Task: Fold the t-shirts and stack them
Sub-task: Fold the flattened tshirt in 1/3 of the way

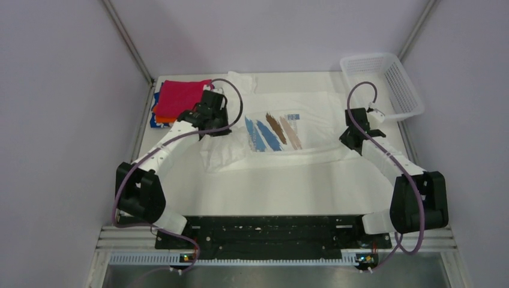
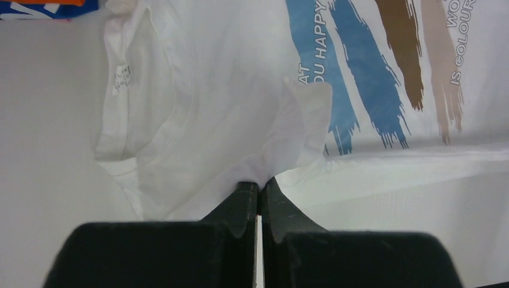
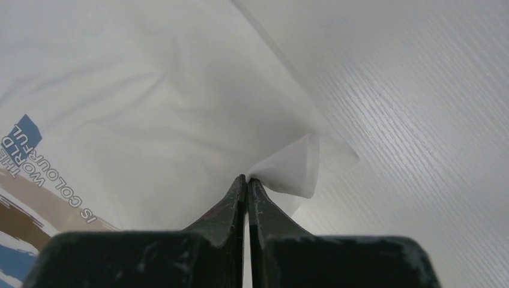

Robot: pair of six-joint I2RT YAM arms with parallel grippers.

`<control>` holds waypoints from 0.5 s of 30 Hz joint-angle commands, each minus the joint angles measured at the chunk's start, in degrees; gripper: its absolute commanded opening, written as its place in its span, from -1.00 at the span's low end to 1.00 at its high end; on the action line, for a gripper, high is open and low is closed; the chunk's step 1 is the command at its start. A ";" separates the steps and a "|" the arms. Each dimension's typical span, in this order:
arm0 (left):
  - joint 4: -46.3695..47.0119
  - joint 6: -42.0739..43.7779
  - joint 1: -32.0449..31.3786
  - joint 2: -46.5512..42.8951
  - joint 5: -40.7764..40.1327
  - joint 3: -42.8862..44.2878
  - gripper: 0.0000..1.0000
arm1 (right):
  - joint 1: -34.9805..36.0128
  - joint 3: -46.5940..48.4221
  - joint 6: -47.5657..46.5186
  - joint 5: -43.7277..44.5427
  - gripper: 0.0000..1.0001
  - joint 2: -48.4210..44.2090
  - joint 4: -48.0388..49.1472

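Observation:
The white t-shirt (image 1: 300, 126) with blue and brown brush strokes lies spread on the table middle, print up. My left gripper (image 1: 223, 129) is shut on its left edge; in the left wrist view the jaws (image 2: 260, 183) pinch a bunched fold of the white t-shirt (image 2: 198, 120). My right gripper (image 1: 348, 139) is shut on the shirt's right edge; the right wrist view shows the jaws (image 3: 246, 177) closed on a small folded corner of the shirt (image 3: 150, 120). A stack of folded shirts, magenta-red (image 1: 180, 96) on top of orange and blue, sits at the back left.
A white plastic mesh basket (image 1: 384, 84) stands at the back right corner. Metal frame posts rise at both back corners. The white table (image 1: 270, 192) runs to the black rail at the near edge.

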 commanded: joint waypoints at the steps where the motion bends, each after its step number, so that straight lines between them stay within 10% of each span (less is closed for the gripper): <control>1: 4.87 3.97 1.89 -0.69 -1.42 4.10 -1.00 | -1.12 2.94 -1.14 2.05 -1.00 1.26 0.76; 15: 6.30 10.92 4.14 11.60 -1.45 14.63 -1.00 | -2.03 5.03 -1.78 3.23 -1.00 6.60 4.14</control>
